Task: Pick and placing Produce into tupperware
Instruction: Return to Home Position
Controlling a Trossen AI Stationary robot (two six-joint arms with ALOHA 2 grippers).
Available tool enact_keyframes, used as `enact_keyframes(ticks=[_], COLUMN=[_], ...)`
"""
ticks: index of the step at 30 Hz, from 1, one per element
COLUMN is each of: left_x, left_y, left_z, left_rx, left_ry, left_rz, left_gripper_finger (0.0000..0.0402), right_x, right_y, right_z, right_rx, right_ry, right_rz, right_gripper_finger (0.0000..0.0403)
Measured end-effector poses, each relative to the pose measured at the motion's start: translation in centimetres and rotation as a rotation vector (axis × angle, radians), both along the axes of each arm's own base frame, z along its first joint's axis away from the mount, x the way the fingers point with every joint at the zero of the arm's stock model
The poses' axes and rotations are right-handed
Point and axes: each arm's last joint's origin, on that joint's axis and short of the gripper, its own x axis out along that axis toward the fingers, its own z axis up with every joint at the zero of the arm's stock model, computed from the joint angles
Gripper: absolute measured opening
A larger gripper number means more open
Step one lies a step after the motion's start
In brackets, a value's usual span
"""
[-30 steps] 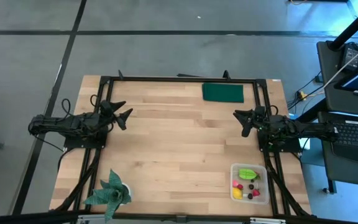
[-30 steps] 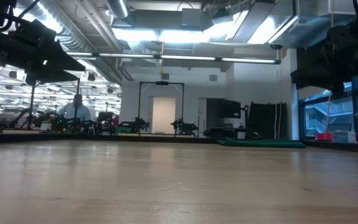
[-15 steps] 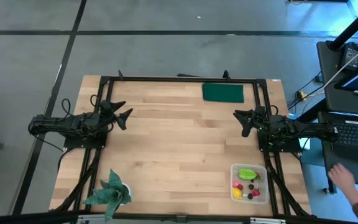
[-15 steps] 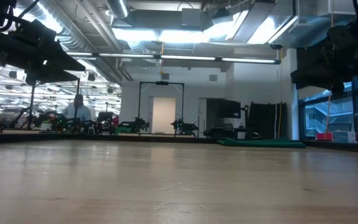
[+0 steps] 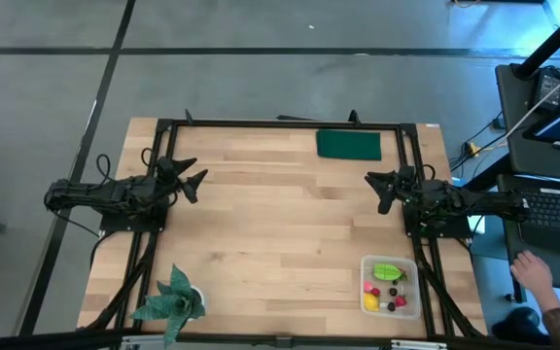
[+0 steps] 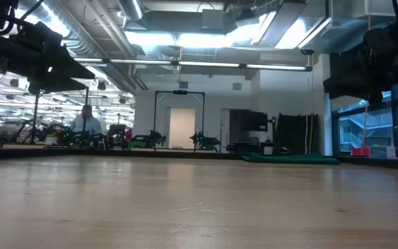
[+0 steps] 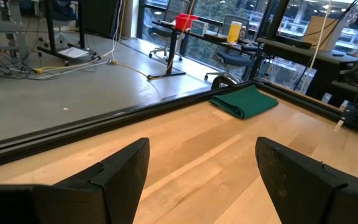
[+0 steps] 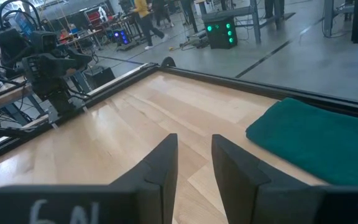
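Our left pincer is wide open and holds nothing. We see it well away from the clear, see-through plastic box with rounded corners, across the pale wooden table. Our right pincer is nearer the box. It has only a thin gap between its dark fingers and grips nothing. Inside the box we spot the tiny toy fruits: a bright green ridged piece, a yellow lemon-like one, small red berries and tiny dark berries. A flat dark green cloth lies well beyond the box, past the right pincer. A leafy green plant sits far from the box. A person's hand shows off the table, near the box.
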Motion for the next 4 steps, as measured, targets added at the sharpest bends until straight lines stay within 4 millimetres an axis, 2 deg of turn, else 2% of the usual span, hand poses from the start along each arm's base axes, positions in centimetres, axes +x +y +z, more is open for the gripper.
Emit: enact_keyframes(ticks=[4], left_x=[0.00], left_y=[0.00], left_z=[0.00], left_rx=[0.000], left_ry=[0.000], left_rz=[0.000], left_gripper_finger=[0.0285], right_x=[0.00], right_y=[0.00], right_z=[0.00], right_rx=[0.001], right_ry=[0.000], right_rz=[0.000], right_gripper_finger=[0.0100])
